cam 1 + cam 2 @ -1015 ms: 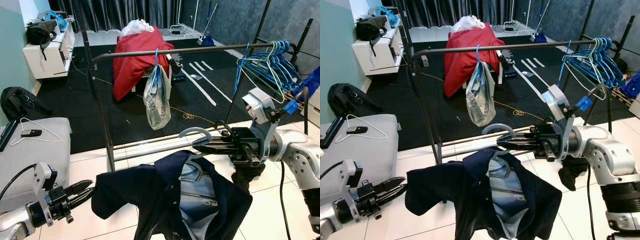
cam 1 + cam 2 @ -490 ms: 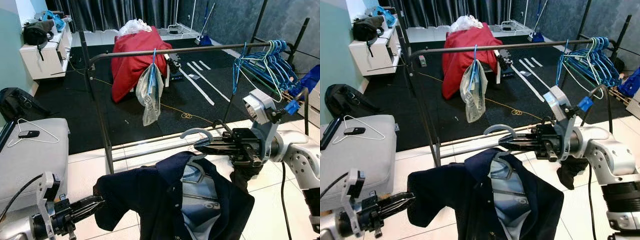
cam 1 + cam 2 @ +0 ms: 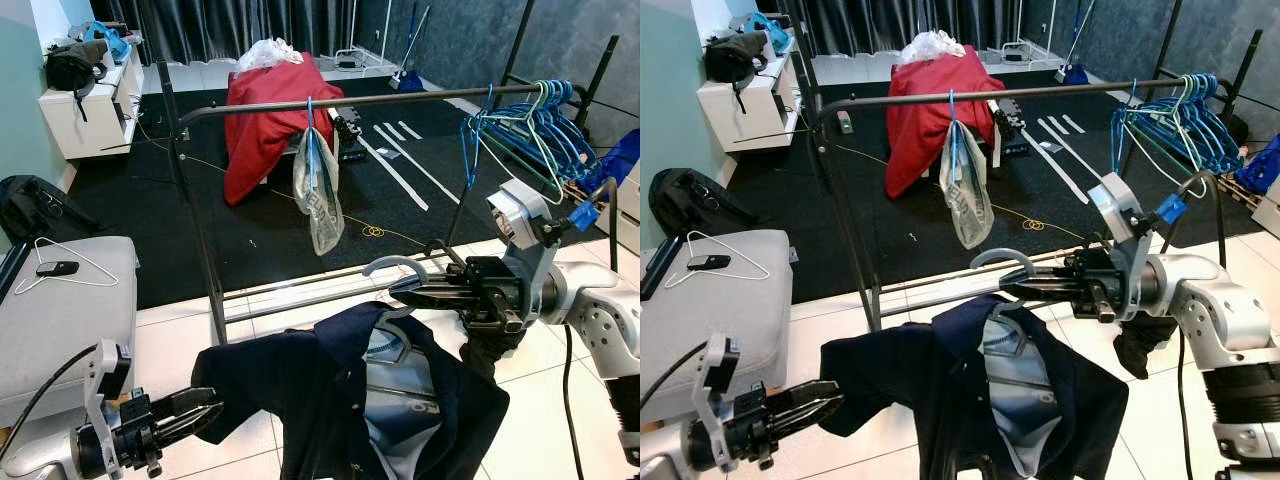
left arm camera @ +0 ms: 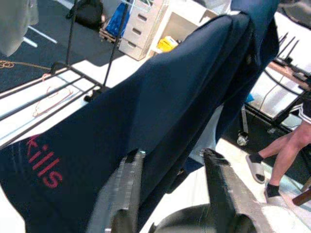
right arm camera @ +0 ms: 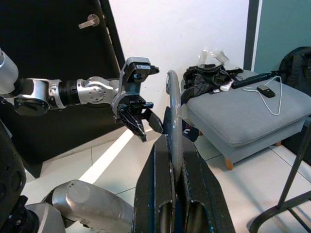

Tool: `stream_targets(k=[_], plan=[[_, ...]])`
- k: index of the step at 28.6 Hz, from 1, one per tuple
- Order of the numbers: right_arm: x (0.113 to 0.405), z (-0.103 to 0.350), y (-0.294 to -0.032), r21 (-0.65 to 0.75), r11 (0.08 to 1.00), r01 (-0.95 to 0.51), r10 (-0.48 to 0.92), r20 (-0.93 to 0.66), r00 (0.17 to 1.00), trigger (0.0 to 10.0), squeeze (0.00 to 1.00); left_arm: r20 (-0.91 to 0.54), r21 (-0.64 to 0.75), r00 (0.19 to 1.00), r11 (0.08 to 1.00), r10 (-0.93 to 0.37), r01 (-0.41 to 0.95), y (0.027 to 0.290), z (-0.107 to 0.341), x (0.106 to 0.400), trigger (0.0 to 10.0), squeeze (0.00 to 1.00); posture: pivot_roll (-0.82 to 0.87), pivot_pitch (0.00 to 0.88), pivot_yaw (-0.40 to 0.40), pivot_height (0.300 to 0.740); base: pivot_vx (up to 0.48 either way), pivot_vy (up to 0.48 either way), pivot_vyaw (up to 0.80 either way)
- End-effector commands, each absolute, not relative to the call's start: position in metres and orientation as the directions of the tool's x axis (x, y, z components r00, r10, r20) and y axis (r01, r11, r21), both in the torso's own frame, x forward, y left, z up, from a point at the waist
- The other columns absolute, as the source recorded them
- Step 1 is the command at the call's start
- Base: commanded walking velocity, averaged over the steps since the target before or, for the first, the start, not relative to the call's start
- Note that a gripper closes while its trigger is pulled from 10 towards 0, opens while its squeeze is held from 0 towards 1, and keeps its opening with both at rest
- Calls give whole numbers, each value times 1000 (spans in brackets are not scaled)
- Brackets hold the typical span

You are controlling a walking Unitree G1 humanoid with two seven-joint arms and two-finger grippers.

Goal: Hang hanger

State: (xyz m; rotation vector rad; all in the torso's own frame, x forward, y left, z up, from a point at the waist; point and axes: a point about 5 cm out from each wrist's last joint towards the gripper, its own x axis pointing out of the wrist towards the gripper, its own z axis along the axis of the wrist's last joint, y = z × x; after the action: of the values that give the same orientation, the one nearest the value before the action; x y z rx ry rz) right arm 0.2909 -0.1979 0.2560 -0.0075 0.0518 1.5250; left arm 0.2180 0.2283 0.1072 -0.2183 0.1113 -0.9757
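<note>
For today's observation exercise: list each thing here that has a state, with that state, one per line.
Right gripper: shut on the hanger.
Hanger: held, hook not yet on the rail.
Navy shirt: draped on the hanger.
Left gripper: open, at the shirt's sleeve.
Rail: carrying blue hangers and one bagged item.

The robot's right arm is a chain of rounded silver-grey shells with black joints, and a black cable runs down beside its forearm. Its right gripper [image 3: 400,291] has two long black fingers behind a black block; above the wrist stands a pale grey camera box with a blue tab. The left gripper [image 3: 205,411] is likewise black with tapering fingers, carries a small grey box, and trails a thin black cable.
</note>
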Motion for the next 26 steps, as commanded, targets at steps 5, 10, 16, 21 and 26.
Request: stream_targets(k=[5,10,16,21,26], plan=[[291,264,-195,-13,26,-1000,999,-39,26,0,0,33,-240,564,541,-825,806,222,108,218,10000,1000,-103,67,-26,740,0,0,0],[291,265,-191,-10,4,-1000,999,-36,4,0,0,39,-130,616,608,-787,784,214,106,232,10000,0,-104,63,-28,740,0,0,0],[291,265,-189,-8,-5,-1000,999,-38,-5,0,0,51,-116,642,634,-765,765,213,105,238,10000,0,-107,55,-27,740,0,0,0],[290,266,-191,-7,-4,-1000,999,-48,-4,0,0,-84,-112,638,643,-765,757,236,91,224,10000,0,-104,46,-35,740,0,0,0],[290,265,-191,-5,-7,-1000,999,-47,-7,0,0,-193,-72,658,679,-728,730,259,80,214,10000,0,-101,38,-36,740,0,0,0]])
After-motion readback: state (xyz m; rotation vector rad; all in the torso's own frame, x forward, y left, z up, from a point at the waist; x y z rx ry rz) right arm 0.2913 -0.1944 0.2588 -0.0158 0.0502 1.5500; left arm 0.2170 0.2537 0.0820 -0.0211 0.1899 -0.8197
